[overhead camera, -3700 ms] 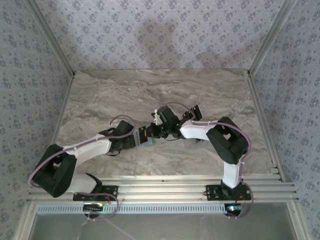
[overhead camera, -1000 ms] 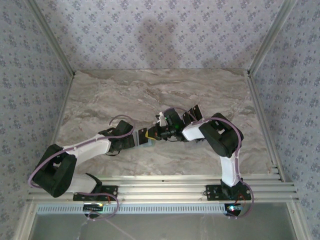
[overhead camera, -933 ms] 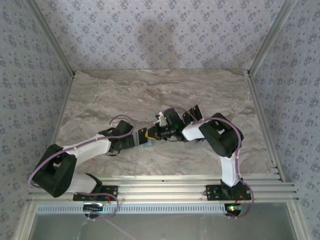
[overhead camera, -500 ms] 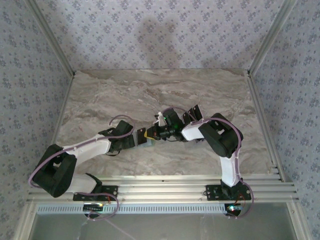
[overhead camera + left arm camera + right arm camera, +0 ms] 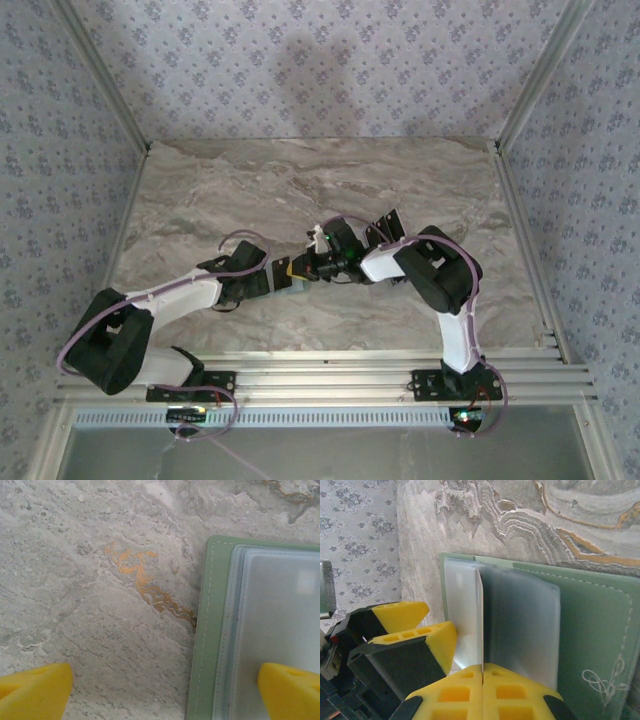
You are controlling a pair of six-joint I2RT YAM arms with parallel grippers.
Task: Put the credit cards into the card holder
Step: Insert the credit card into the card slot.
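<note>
Item 1: card holder (image 5: 590, 630), green, pale swirl emblem (image 5: 605, 680) lower right. My right gripper (image 5: 482, 672) pinches 1 black card (image 5: 480, 610); my left gripper (image 5: 162, 692) is spread.

My right gripper (image 5: 482, 672) is yellow-tipped; the card holder (image 5: 590, 625) is sage-green with pale stitching and frosted grey sleeves; the table (image 5: 520, 515) is grey marble, orange-veined.

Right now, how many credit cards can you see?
1: a card, seen edge-on, stands pinched in the right pincer over the card holder. More may be hidden beneath the right arm in the top view.
</note>
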